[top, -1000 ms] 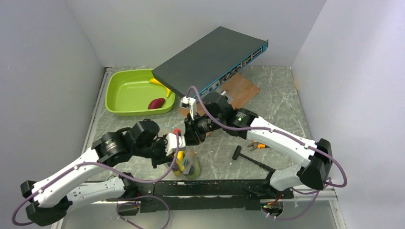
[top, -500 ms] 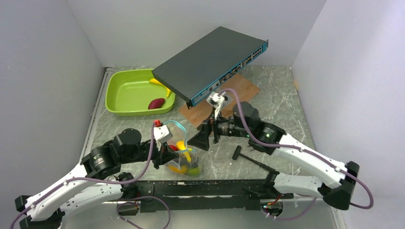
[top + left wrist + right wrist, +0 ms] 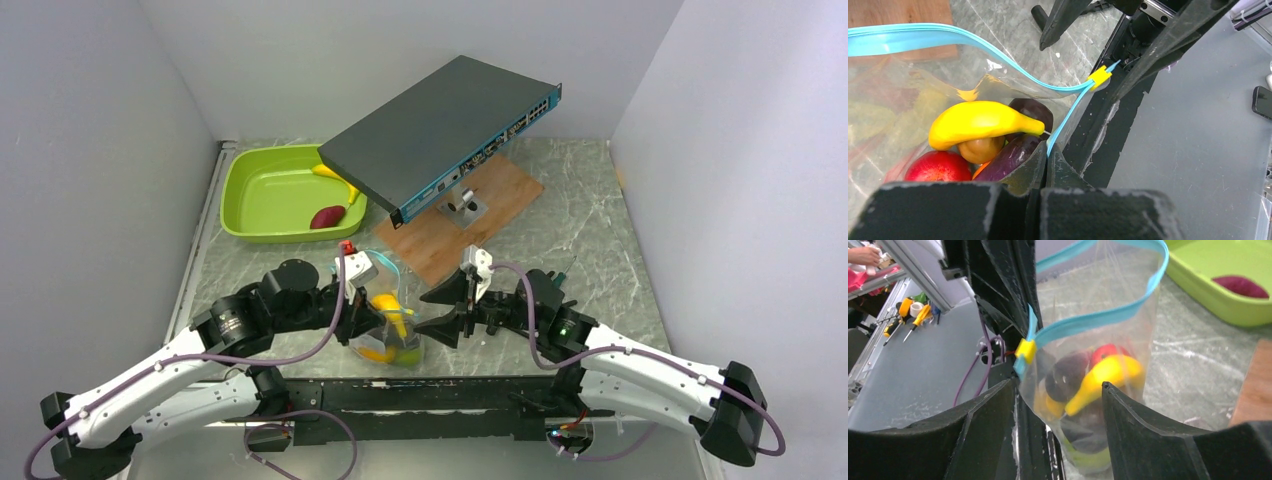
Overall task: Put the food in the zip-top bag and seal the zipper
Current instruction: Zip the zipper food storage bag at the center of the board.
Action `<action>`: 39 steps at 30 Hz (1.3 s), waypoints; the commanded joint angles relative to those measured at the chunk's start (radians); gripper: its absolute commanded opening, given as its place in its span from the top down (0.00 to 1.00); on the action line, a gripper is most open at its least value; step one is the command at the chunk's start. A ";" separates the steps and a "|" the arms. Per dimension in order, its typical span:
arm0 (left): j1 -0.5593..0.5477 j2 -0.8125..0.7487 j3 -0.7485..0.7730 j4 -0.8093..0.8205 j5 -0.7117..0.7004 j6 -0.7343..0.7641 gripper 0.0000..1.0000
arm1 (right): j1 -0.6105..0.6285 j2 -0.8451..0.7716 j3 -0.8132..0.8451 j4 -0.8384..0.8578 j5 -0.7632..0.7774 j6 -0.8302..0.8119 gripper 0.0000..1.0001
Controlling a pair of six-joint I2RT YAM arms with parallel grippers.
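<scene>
The clear zip-top bag (image 3: 388, 328) hangs near the table's front edge with its mouth open. My left gripper (image 3: 1048, 152) is shut on the teal zipper (image 3: 948, 35) edge, close to the yellow slider (image 3: 1100, 76). Food lies inside: a yellow banana (image 3: 978, 122), a red apple (image 3: 938, 167) and a purple eggplant (image 3: 1013, 152). My right gripper (image 3: 1060, 390) is open just right of the bag (image 3: 1098, 345), which shows in the gap between its fingers. A dark-red piece (image 3: 327, 217) and a yellow banana (image 3: 335, 175) lie in the lime-green tray (image 3: 262, 205).
A dark network switch (image 3: 440, 130) stands tilted at the back over a wooden board (image 3: 490, 205). White walls close in the left, right and back. The black base rail (image 3: 450, 395) runs just in front of the bag.
My right gripper stayed near the bag's mouth, moved a little right and toward the front edge, and opened. The left gripper kept its hold and shifted the bag slightly right.
</scene>
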 commanded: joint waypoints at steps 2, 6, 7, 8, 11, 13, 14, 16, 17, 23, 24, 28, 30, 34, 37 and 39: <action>-0.003 -0.011 0.050 0.054 -0.027 -0.025 1.00 | 0.034 -0.007 -0.018 0.206 0.009 -0.060 0.32; -0.003 -0.008 0.050 0.073 -0.024 -0.020 1.00 | 0.066 0.008 -0.025 0.219 0.072 -0.080 0.43; -0.004 -0.002 0.059 0.065 -0.028 -0.020 1.00 | 0.069 0.012 -0.024 0.217 0.093 -0.086 0.47; -0.003 0.006 0.069 0.056 -0.026 -0.018 1.00 | 0.070 0.016 -0.018 0.209 0.101 -0.089 0.52; -0.003 0.024 0.085 0.046 -0.026 -0.013 1.00 | 0.072 0.041 -0.004 0.186 0.130 -0.102 0.67; -0.003 0.035 0.095 0.038 -0.032 -0.008 1.00 | 0.071 0.064 0.011 0.156 0.148 -0.111 0.80; -0.003 0.039 0.102 0.030 -0.038 -0.006 0.99 | 0.072 0.075 0.018 0.143 0.155 -0.113 0.86; -0.003 0.046 0.117 0.005 -0.059 0.001 0.85 | 0.071 0.090 0.028 0.126 0.170 -0.116 0.99; -0.002 0.049 0.127 -0.009 -0.069 0.007 0.78 | 0.070 0.092 0.029 0.122 0.180 -0.113 1.00; -0.002 0.087 0.228 -0.085 -0.074 0.122 0.42 | 0.069 0.062 0.010 0.120 0.250 -0.072 1.00; -0.003 0.100 0.252 -0.092 -0.067 0.155 0.38 | 0.070 0.055 0.008 0.117 0.252 -0.066 1.00; -0.002 0.180 0.340 -0.104 0.058 0.339 0.31 | 0.071 0.037 0.018 0.083 0.260 -0.042 1.00; -0.002 0.237 0.380 -0.117 0.139 0.414 0.29 | 0.070 0.044 0.041 0.041 0.247 -0.041 1.00; -0.002 0.347 0.456 -0.192 0.240 0.534 0.24 | 0.070 0.067 0.083 -0.015 0.206 -0.046 1.00; 0.000 0.403 0.470 -0.230 0.257 0.585 0.25 | 0.070 0.070 0.092 -0.021 0.184 -0.047 1.00; 0.003 0.411 0.443 -0.213 0.265 0.603 0.26 | 0.070 0.069 0.088 -0.017 0.174 -0.048 1.00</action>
